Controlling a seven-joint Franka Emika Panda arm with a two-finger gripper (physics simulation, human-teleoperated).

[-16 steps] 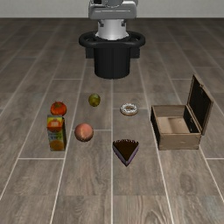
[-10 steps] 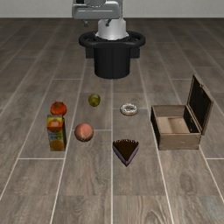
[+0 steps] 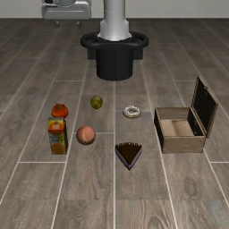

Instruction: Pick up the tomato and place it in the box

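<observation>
A floor of grey-brown wooden planks fills the frame, with everything resting on it. At the upper left, the gripper point(image 3: 64, 12) hangs by the top edge, high above the objects and holding nothing; whether it is spread or closed cannot be told. At centre left, the tomato point(image 3: 60, 111) sits on the floor, directly above an orange juice carton point(image 3: 57, 137) in the frame and very close to it. Just right of the carton lies a peach point(image 3: 85, 135), and a small green fruit point(image 3: 96, 102) sits above it. The robot's black base point(image 3: 114, 52) stands at top centre. Below it are a small ring point(image 3: 132, 111) and a dark cake slice point(image 3: 129, 155). At right, the wooden box point(image 3: 170, 136) stands with its lid raised, well apart from the tomato.
</observation>
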